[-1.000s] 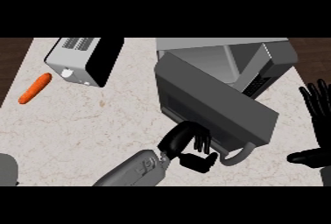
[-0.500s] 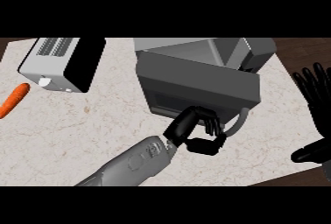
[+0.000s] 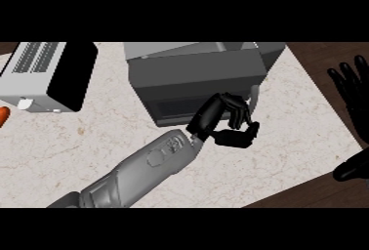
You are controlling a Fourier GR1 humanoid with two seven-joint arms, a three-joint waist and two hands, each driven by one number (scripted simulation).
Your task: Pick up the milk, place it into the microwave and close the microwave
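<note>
The grey microwave (image 3: 193, 73) stands at the back centre of the counter, its door swung almost flat against the body. No milk shows in the head view. My left hand (image 3: 225, 121) comes in from the lower left with its fingers curled, its knuckles against the door's lower right corner beside the grey handle (image 3: 254, 96). Nothing shows inside its grip. At the right edge my right hand (image 3: 355, 93) rests open with fingers up, away from the microwave.
A silver and black toaster (image 3: 48, 74) sits at the back left. An orange carrot (image 3: 3, 116) pokes in at the left edge. The marble counter (image 3: 86, 146) ends at a dark wooden strip (image 3: 317, 193) on the right and lower right.
The microwave door has swung from partly open to nearly closed, with my left hand following it up and right. The view has shifted. My right hand stays at the right edge.
</note>
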